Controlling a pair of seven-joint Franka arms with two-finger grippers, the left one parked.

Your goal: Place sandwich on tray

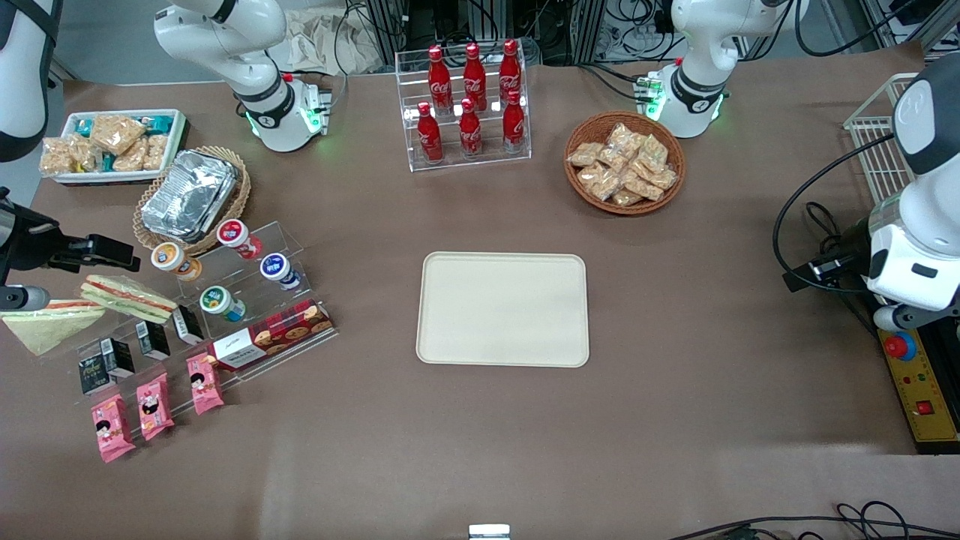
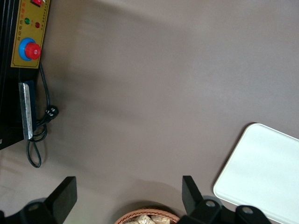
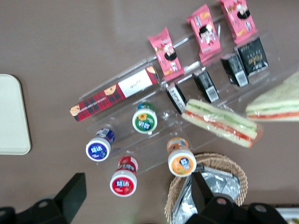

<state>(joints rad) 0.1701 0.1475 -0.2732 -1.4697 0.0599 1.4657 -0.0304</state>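
Gripper (image 3: 138,179), spread wide and empty near the cup rack (image 1: 251,262): centre over sandwich (image 1: 45,324), descend level, pinch gently across bread, carry to tray (image 1: 502,309).

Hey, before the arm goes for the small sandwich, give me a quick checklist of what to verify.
1. Pincer open and carrying nothing: ok.
2. Pincer lined up over the sandwich: not ok, the sandwich sits off to its side.
3. Sandwich clear of the longer sandwich: cannot tell, they lie very close.
4. Tray has room for the sandwich: ok, nothing lies on it.
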